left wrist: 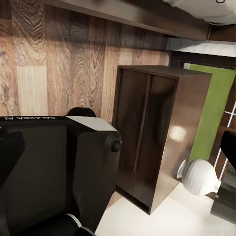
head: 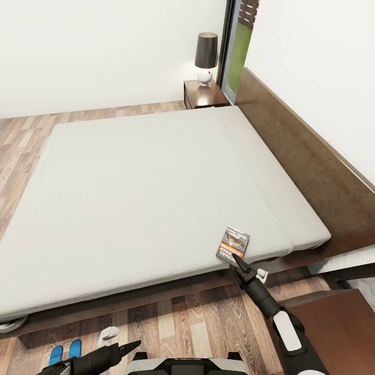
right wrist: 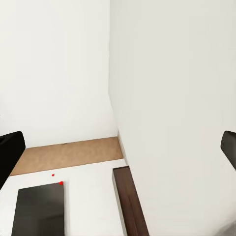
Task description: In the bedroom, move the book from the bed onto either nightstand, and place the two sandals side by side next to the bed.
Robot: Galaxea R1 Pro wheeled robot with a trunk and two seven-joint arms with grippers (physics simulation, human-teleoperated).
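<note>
Right gripper (head: 237,259), fingers spread apart in its wrist view, hovers at the book's (head: 233,242) near edge; book lies on the bed (head: 146,192) near its corner. Left gripper (head: 130,346), state unclear, hangs low beside two blue sandals (head: 65,353) on the floor (head: 198,317).

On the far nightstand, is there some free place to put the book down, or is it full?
The far nightstand has a lamp on its rear part; a bare strip is left in front, toward the bed. The mattress is bare apart from the book, which lies at its near edge by the right end effector.
</note>
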